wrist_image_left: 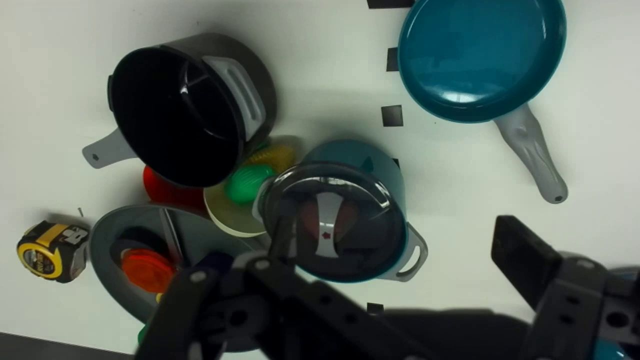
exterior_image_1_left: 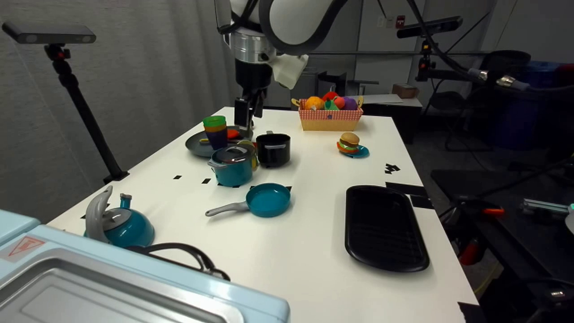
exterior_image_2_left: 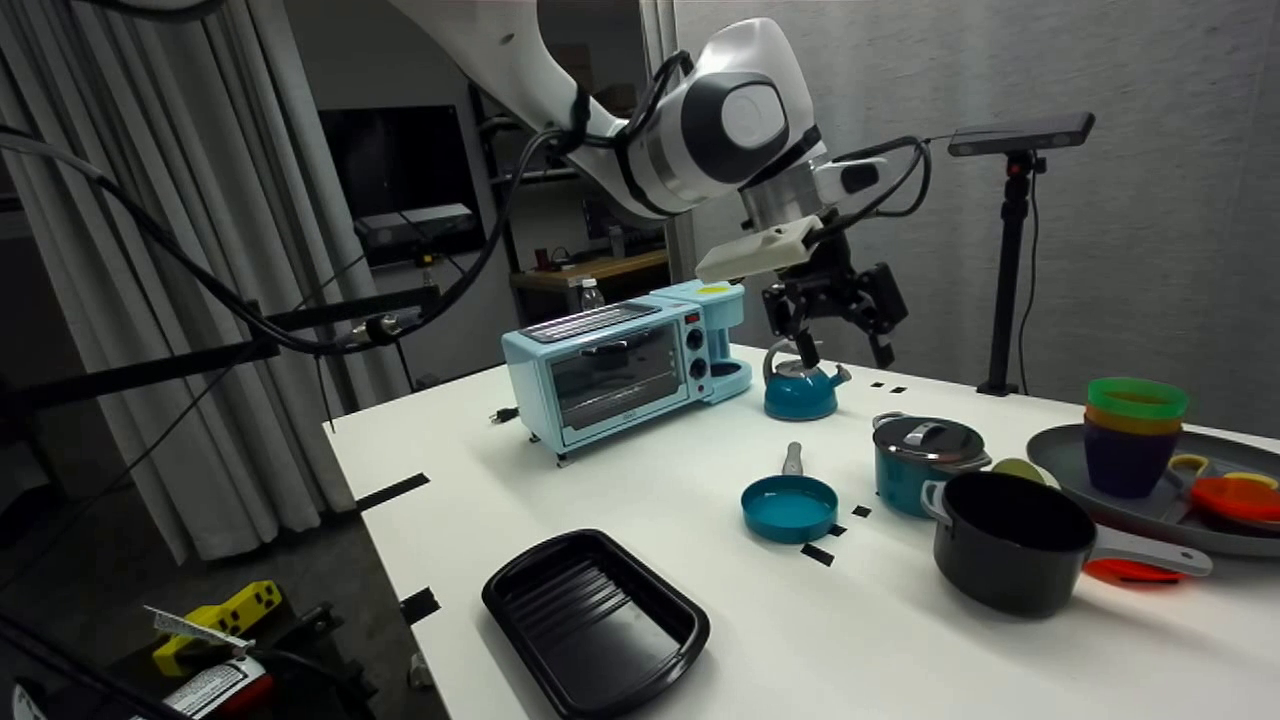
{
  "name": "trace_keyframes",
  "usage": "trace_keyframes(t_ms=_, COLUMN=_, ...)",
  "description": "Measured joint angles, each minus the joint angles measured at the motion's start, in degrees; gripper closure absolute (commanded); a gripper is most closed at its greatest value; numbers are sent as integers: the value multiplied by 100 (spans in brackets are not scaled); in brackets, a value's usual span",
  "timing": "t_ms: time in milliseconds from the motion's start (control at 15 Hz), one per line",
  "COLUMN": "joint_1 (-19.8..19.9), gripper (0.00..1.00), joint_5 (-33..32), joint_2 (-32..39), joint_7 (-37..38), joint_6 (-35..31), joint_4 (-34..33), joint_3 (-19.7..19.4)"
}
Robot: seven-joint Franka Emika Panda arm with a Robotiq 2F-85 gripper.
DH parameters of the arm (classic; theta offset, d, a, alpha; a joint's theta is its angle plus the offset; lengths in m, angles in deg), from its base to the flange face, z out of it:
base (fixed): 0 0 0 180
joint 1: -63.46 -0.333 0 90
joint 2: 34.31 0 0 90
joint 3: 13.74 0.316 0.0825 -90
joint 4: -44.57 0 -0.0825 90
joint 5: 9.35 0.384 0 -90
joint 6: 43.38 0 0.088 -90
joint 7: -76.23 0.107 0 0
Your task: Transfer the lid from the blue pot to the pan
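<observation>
The dark grey lid (exterior_image_1_left: 235, 153) with a grey handle sits on the blue pot (exterior_image_1_left: 233, 174). The lid (exterior_image_2_left: 930, 440) and blue pot (exterior_image_2_left: 903, 488) also show in another exterior view. The pan (exterior_image_1_left: 268, 200) stands on the table beside the pot, empty; it also shows in the wrist view (wrist_image_left: 480, 60). My gripper (exterior_image_2_left: 845, 352) is open and empty, raised above the table. In the wrist view its fingers (wrist_image_left: 400, 242) are wide apart; one finger overlaps the left part of the lid (wrist_image_left: 372, 230) in the picture, the other is over bare table to the right.
A black pot (exterior_image_2_left: 1010, 560) and a grey plate (exterior_image_2_left: 1065, 455) with stacked cups stand close to the blue pot. A blue kettle (exterior_image_2_left: 800, 397) and toaster oven (exterior_image_2_left: 620, 385) stand at one end. A black tray (exterior_image_1_left: 383, 229), toy burger (exterior_image_1_left: 349, 141) and fruit basket (exterior_image_1_left: 331, 120) are also on the table.
</observation>
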Motion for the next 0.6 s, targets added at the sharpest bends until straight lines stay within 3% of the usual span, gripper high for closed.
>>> trace_keyframes(t_ms=600, joint_1=93, gripper=0, joint_5=71, joint_2=329, joint_7=42, joint_6=-1060, joint_4=134, joint_3=-53)
